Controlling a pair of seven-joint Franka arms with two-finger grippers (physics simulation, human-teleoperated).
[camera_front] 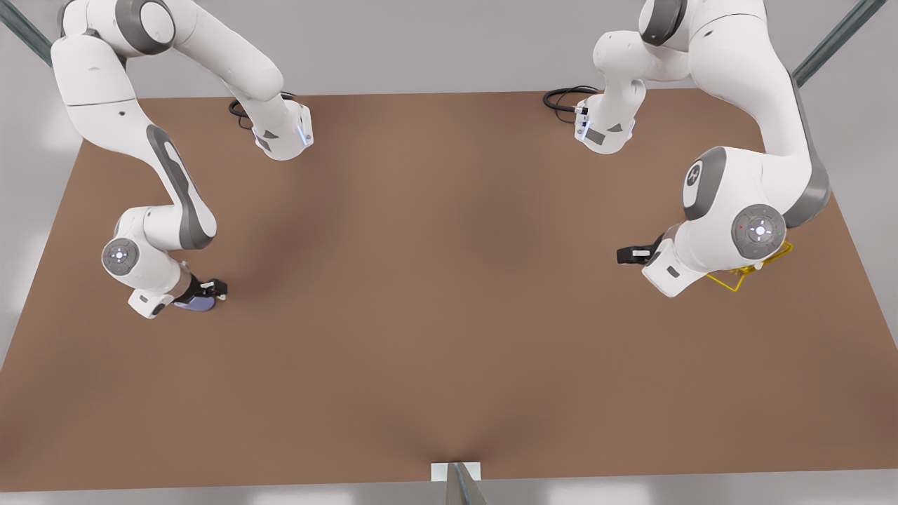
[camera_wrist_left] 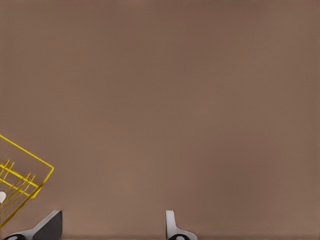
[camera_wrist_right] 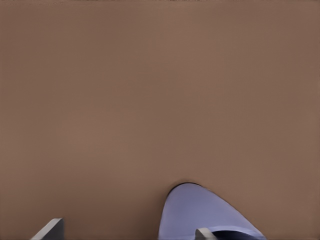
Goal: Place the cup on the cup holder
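The lavender-blue cup (camera_front: 197, 304) lies on the brown table at the front view's left. My right gripper (camera_front: 210, 289) is low over it and open. In the right wrist view the cup (camera_wrist_right: 200, 212) lies by one fingertip (camera_wrist_right: 204, 233), off to one side of the right gripper (camera_wrist_right: 127, 232); whether they touch I cannot tell. The yellow wire cup holder (camera_front: 736, 279) stands at the front view's right, mostly hidden by the arm there. My left gripper (camera_front: 630, 254) hovers open beside it. The left wrist view has the cup holder (camera_wrist_left: 22, 172) next to the empty left gripper (camera_wrist_left: 110, 227).
The brown table (camera_front: 435, 280) is bare across its middle and front. A small white bracket (camera_front: 456, 472) sits at the near edge. Both arm bases and black cables (camera_front: 561, 98) stand along the far edge.
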